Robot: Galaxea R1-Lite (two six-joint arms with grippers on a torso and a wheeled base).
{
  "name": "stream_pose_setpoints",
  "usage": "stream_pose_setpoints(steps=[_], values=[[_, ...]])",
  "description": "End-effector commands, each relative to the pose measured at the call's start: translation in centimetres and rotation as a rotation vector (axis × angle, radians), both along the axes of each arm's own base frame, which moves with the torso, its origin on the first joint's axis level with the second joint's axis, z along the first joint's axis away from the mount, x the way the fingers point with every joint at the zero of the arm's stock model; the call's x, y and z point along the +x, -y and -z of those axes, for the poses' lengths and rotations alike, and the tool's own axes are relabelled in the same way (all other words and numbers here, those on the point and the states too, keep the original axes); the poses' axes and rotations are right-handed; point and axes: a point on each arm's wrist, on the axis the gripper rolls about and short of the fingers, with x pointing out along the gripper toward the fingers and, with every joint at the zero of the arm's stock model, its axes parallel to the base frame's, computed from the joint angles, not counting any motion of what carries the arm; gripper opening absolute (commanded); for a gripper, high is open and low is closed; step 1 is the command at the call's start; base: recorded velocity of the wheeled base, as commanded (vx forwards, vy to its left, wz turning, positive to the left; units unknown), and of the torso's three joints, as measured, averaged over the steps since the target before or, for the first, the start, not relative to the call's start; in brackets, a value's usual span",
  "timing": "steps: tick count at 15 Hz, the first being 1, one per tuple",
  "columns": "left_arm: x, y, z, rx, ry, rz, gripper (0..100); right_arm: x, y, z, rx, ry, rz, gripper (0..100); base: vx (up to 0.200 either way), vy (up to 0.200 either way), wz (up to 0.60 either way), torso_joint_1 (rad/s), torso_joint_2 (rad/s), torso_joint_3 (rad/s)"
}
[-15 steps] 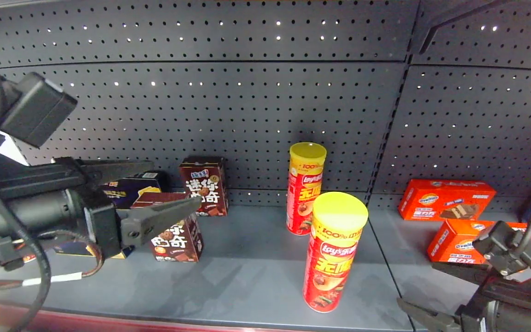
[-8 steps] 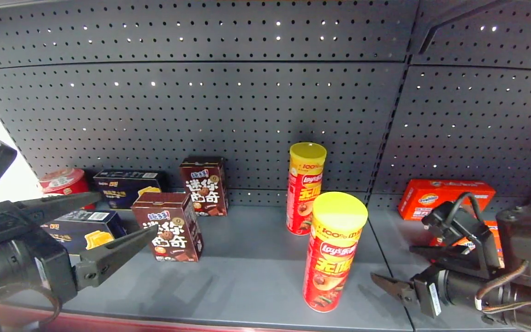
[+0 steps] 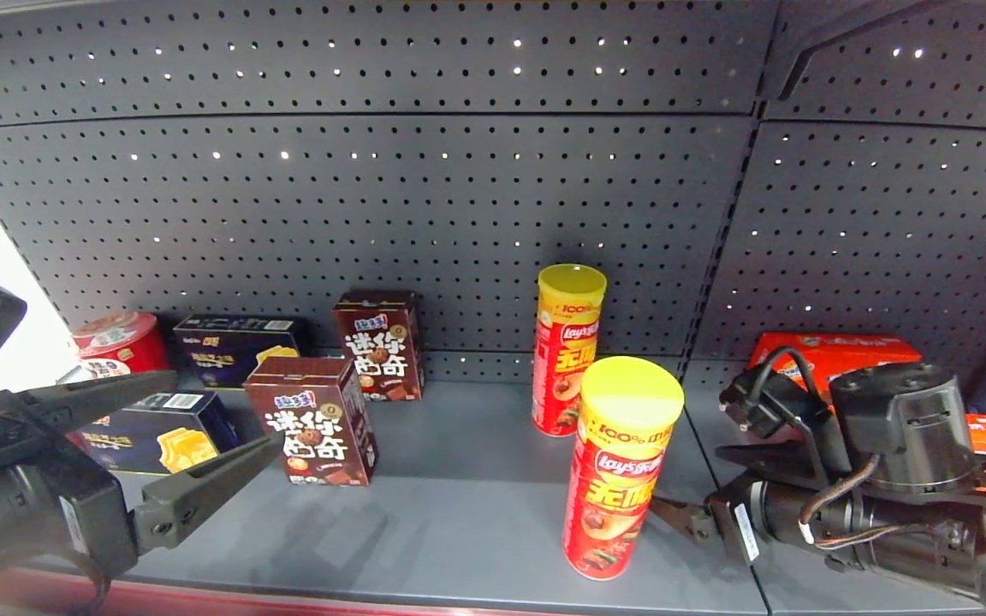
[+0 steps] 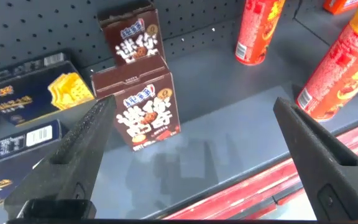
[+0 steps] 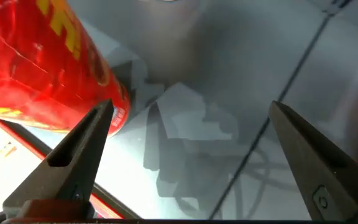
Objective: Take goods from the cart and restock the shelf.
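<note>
Two red chip cans with yellow lids stand on the grey shelf (image 3: 459, 513), one near the front (image 3: 621, 479) and one behind it (image 3: 567, 351). My right gripper (image 3: 683, 500) lies low just right of the front can, pointing at its base, open and empty. In the right wrist view that can (image 5: 39, 68) lies just beyond one fingertip of the gripper (image 5: 191, 107). My left gripper (image 3: 228, 409) hangs open and empty at the shelf's front left, near the front brown box (image 3: 315, 428). The left wrist view shows this box (image 4: 145, 109) beyond the gripper (image 4: 194, 106).
A second brown box (image 3: 379, 342) stands at the back. Two dark blue boxes (image 3: 236, 346) (image 3: 155, 436) and a red tin (image 3: 116, 342) fill the left end. Orange boxes (image 3: 835, 351) lie on the right bay behind my right arm. A pegboard wall (image 3: 459, 214) backs the shelf.
My left gripper has drawn back, left and down, away from the brown boxes, still open. My right arm has swung left until its tip is close to the front can.
</note>
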Motion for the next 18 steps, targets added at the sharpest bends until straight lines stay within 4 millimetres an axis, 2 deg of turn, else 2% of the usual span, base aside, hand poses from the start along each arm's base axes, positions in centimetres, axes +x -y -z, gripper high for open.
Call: stream_pose_setpoints(steps=[1, 6, 18], values=[[0.1, 0.1, 0.1, 0.001, -0.003, 0.002, 100, 0.2, -0.8, 0.4, -0.008, -0.012, -0.019, 100, 0.000, 0.000, 0.00, 0.000, 0.00, 0.000], [0.1, 0.1, 0.0, -0.001, 0.000, 0.005, 100, 0.5, -1.8, 0.7, -0.011, -0.013, -0.046, 100, 0.000, 0.000, 0.00, 0.000, 0.00, 0.000], [0.0, 0.0, 0.1, 0.000, -0.003, 0.006, 100, 0.7, -2.7, 1.0, -0.015, -0.020, -0.067, 100, 0.000, 0.000, 0.00, 0.000, 0.00, 0.000]])
